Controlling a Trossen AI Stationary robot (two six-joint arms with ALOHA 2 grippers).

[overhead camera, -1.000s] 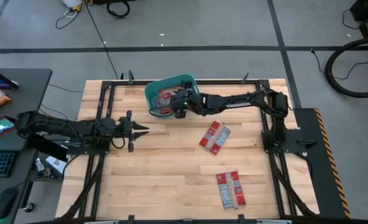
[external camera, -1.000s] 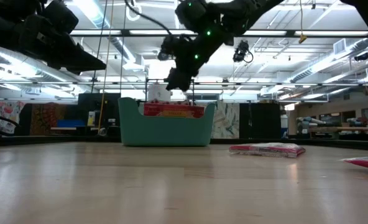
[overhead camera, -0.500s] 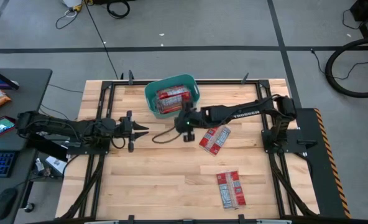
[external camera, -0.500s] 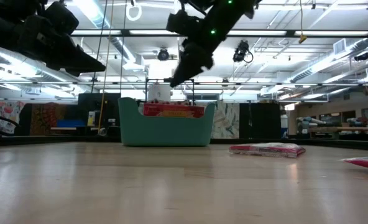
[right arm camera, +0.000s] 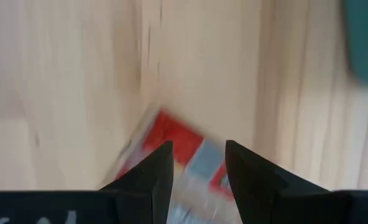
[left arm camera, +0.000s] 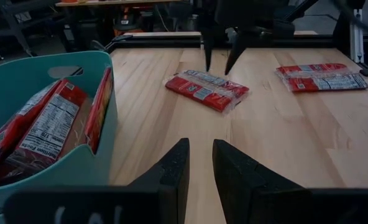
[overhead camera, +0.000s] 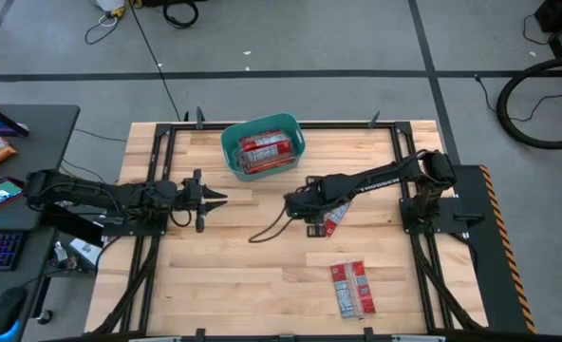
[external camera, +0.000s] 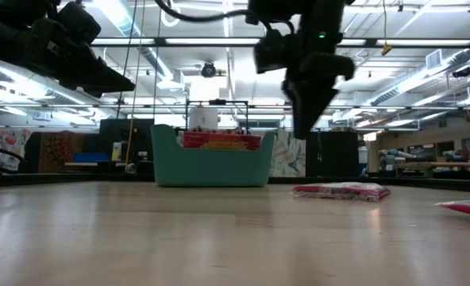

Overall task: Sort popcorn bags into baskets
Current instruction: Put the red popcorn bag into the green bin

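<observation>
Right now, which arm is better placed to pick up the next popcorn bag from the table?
The right. The right gripper hangs open directly over the nearest popcorn bag. The left gripper waits apart on the table's left side, well away from both loose bags.

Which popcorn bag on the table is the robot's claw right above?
The popcorn bag in the middle of the table: the right gripper hangs open just over it. The other loose bag lies alone nearer the table's front edge.

2 popcorn bags [overhead camera: 350,287] loose on the table [overhead camera: 262,275], several more in 1 teal basket [overhead camera: 232,152], 2 arms.
</observation>
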